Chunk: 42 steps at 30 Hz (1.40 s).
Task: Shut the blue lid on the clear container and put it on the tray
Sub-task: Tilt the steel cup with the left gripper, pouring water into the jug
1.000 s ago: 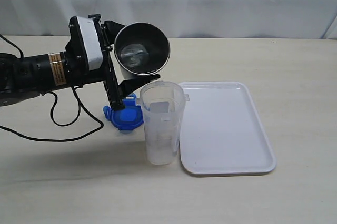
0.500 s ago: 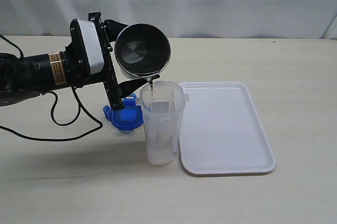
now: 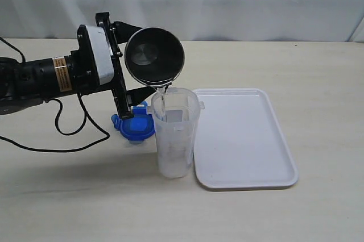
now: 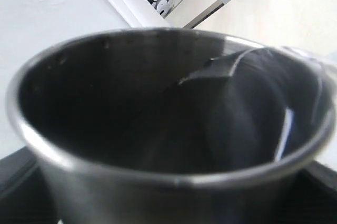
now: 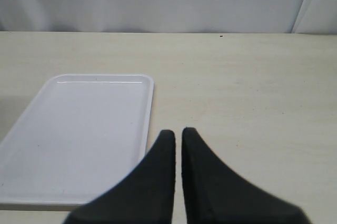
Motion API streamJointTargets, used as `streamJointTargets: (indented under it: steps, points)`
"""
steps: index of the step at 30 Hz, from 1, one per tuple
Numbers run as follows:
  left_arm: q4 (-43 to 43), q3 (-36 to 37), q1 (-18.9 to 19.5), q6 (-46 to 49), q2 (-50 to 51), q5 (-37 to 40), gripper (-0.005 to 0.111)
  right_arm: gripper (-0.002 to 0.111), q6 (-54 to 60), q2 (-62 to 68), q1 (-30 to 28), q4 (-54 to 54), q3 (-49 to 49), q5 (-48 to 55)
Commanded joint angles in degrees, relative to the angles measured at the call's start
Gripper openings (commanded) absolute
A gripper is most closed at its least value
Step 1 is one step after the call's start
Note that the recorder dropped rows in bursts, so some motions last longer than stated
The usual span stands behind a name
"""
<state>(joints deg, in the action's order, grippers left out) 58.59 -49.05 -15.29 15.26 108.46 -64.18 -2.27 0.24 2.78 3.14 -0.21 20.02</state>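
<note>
The clear container [image 3: 174, 134] stands upright on the table, just left of the white tray [image 3: 244, 140]. Behind it to the left, the blue lid [image 3: 134, 125] lies flat on the table, partly hidden by the arm. My left gripper [image 3: 132, 60] is shut on a steel cup [image 3: 154, 55], tipped on its side above the container's rim, and a thin stream of water runs from the cup into the container. The cup [image 4: 168, 129] fills the left wrist view. My right gripper [image 5: 178, 134] is shut and empty, hovering beside the tray [image 5: 79, 134]; it does not show in the exterior view.
A black cable [image 3: 68, 134] trails across the table at the left, under the left arm. A pale curtain hangs behind the table's far edge.
The steel cup has tipped further over the container and water now pours from its lip into the container. The container, lid and tray have not moved.
</note>
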Motion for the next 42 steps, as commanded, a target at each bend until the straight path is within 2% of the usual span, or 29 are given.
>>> streamJointTargets:
  steps: [1,42]
  points:
    - [-2.73,-0.99,-0.1,1.59,-1.16,-3.39,0.0,0.005,0.02,-0.24,-0.19,0.04,0.21,-0.22]
    - [-4.44,-0.99,-0.1,6.15,-1.16,-1.69,0.0,0.005,0.02,-0.24,-0.19,0.04,0.21,-0.22]
